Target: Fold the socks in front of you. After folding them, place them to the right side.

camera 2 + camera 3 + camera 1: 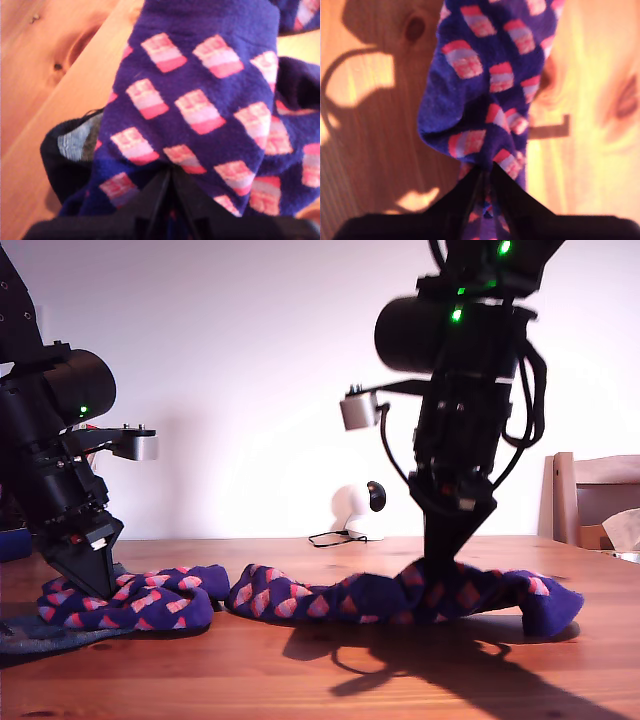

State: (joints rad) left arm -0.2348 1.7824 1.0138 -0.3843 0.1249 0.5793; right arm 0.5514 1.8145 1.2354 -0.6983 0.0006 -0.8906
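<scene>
1. My first gripper (170,182) is clenched on 1 checked sock (130,600), which lies bunched on the tabletop (320,680) at the exterior view's left.
2. A plain grey sock (70,145) lies partly under it (mostly hidden).
3. My second gripper (487,172) pinches the other checked sock (400,595), stretched along the tabletop toward the exterior view's right.

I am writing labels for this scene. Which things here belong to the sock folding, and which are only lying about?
For the job:
- checked socks
- grey-blue sock
- my first gripper
- my second gripper

Lying about:
- white round device with black cable
- wooden chair
</scene>
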